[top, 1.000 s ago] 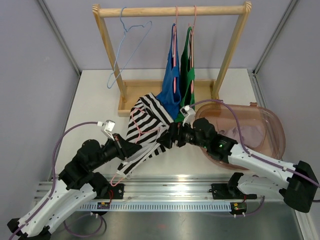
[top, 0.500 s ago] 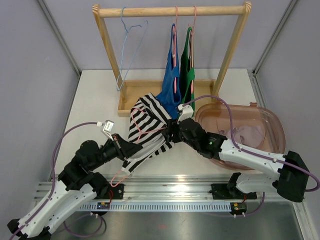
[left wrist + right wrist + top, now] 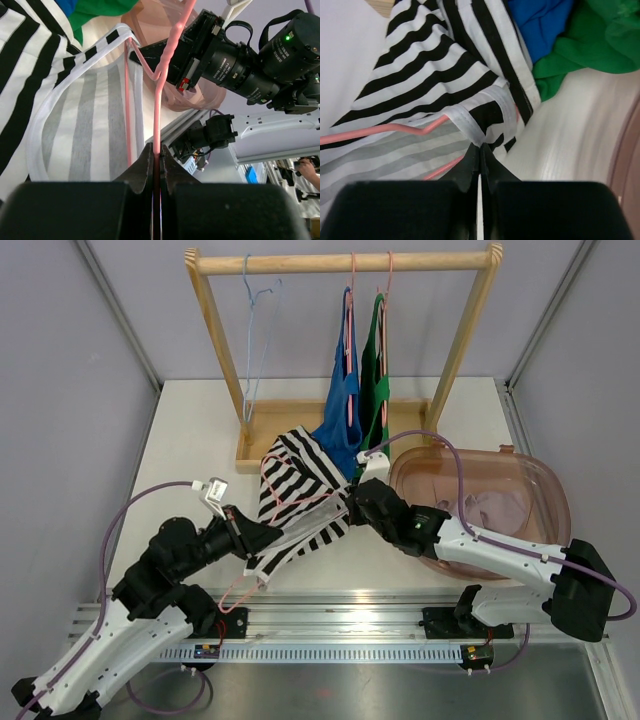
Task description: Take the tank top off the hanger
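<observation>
Cloth of the black-and-white striped tank top looks thin, light and limp, so it will fold and stretch rather than keep any shape. It is spread low over the worktop between the two arms, just in front of the base of the wooden clothes rack, with its upper edge touching the hanging blue garment. The thin pink wire hanger is inside it; the wire looks stiff, smooth and probably slippery.

The left tool is closed tight on this wire, with no gap between the jaws. The right tool pinches the white hem band of the top, near the strap. I think this band is the best place to hold, because it is doubled and stronger than the striped body. Pulling it sideways should slide the strap over the end of the hanger's shoulder.

The worktop is pale, matt and flat. Room is tight: the translucent brown plastic tub stands just beside the right arm. The green garment and an empty light-blue wire hanger hang behind, and grey walls close both sides.
</observation>
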You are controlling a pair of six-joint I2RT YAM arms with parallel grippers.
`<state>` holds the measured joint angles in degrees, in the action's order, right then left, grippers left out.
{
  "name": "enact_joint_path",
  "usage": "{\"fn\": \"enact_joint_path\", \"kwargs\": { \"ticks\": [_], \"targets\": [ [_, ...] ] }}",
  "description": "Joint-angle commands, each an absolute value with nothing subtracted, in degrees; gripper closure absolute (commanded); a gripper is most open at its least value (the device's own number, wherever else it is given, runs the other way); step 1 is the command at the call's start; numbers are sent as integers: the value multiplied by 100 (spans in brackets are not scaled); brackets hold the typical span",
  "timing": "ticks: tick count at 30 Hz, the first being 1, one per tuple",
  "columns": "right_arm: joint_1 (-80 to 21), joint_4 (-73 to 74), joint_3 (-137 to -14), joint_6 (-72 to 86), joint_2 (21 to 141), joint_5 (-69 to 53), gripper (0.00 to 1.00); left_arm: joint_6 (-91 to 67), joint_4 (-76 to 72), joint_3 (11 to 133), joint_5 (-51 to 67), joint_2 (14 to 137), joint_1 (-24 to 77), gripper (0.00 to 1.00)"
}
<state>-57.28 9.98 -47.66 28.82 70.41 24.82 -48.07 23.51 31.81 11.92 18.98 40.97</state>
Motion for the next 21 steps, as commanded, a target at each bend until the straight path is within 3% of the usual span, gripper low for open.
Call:
{"fn": "enact_joint_path", "kwargs": {
  "ticks": [1, 7, 12, 15, 19, 21],
  "targets": [
    [-5661, 1334, -5009, 2725, 6865, 3486, 100, -4405, 2513, 3656, 1212, 1986, 4131, 100],
    [-4747, 2126, -5273, 2760, 6961, 3691, 100, -3921, 2575, 3875, 2425, 2057, 4131, 100],
    [-4711, 2074, -5151, 2804, 6751, 3060, 100, -3674, 2909, 4244, 2033, 1688, 4131, 100],
    [-4702, 1697, -4871, 2751, 6224, 1484, 100, -3612, 2813, 4429, 1504, 1468, 4131, 100],
    [-4702, 863, -4588, 2751, 5101, -634, 100, -3516, 1325, 4272, 1240, 1336, 4122, 100],
    [-4728, 878, -4649, 2874, 4800, -1088, 100, -3323, 654, 4210, 1257, 1519, 4122, 100]
  ]
}}
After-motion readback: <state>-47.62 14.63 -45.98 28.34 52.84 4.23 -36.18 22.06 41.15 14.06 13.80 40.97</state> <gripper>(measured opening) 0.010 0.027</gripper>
